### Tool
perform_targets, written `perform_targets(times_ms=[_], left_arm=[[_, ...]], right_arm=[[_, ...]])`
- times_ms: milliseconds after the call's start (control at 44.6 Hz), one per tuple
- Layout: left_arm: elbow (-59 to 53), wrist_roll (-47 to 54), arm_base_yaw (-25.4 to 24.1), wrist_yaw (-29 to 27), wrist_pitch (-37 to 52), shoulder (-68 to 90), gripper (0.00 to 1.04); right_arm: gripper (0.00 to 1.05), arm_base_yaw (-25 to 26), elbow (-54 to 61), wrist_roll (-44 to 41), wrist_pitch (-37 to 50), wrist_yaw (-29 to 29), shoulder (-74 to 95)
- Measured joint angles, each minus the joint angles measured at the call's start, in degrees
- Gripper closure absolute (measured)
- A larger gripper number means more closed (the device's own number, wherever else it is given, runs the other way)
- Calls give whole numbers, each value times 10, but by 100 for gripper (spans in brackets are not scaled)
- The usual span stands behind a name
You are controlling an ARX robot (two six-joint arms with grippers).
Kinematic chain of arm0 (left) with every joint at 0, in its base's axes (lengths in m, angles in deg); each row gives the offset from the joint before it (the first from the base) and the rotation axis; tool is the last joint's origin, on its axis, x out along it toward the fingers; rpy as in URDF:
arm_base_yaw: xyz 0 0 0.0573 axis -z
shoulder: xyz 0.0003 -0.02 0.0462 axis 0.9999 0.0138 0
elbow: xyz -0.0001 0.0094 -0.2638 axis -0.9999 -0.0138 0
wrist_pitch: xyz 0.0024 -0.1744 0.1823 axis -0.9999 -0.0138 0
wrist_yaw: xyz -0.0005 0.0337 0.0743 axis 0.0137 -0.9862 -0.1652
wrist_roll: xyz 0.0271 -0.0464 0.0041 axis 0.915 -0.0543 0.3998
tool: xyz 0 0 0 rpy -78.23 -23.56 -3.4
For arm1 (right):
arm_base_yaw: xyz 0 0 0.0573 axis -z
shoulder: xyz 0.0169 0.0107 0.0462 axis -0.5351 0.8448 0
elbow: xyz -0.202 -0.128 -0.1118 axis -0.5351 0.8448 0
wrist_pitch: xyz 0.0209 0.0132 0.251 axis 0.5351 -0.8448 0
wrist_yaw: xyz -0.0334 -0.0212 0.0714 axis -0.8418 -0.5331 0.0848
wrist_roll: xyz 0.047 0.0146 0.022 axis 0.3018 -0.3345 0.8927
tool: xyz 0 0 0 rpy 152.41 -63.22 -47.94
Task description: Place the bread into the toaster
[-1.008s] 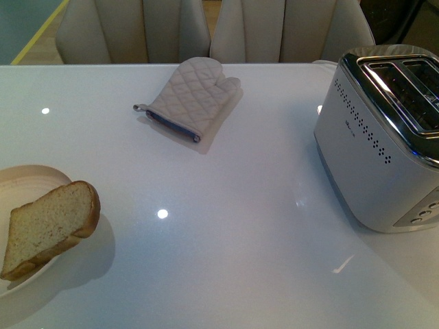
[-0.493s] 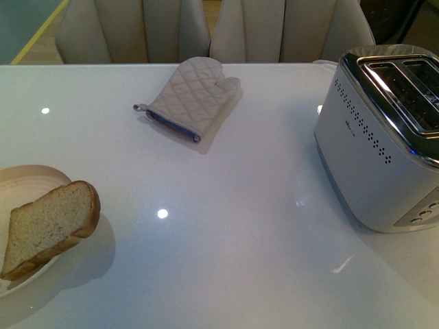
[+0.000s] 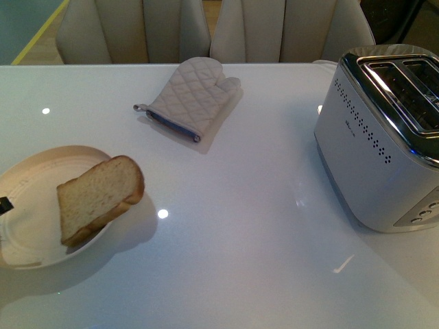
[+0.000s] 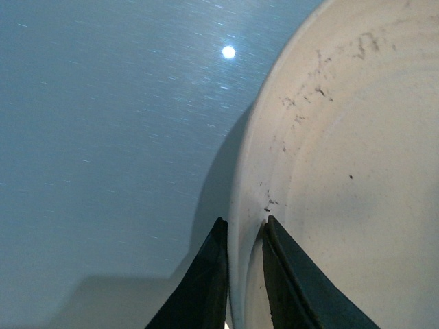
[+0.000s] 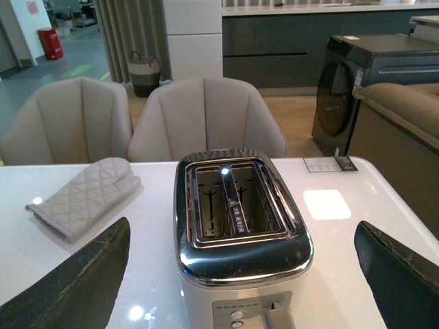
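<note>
Bread (image 3: 99,199) and plate (image 3: 27,221) dragged right, left claw (image 4: 245,223) pinching rim

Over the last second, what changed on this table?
The plate with the bread on it slid right, toward the toaster; the left gripper pinches the plate's rim. The oven mitt and toaster stayed put.

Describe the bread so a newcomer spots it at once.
On the white table, look near-left for the round cream plate. The bread lies across its right rim: a tan speckled slice with a brown crust, the only food here, unlike the quilted oven mitt farther back.
</note>
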Motion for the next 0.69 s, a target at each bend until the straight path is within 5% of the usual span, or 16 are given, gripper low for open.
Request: perform_targets(times_ms=[403,695], left_arm=[[15,-80,213,-8,-55,-16,100],[51,-127,316,-17,-98,-16,100]], right_arm=[[9,0,0,0,0,0,0],[9,0,0,0,0,0,0]])
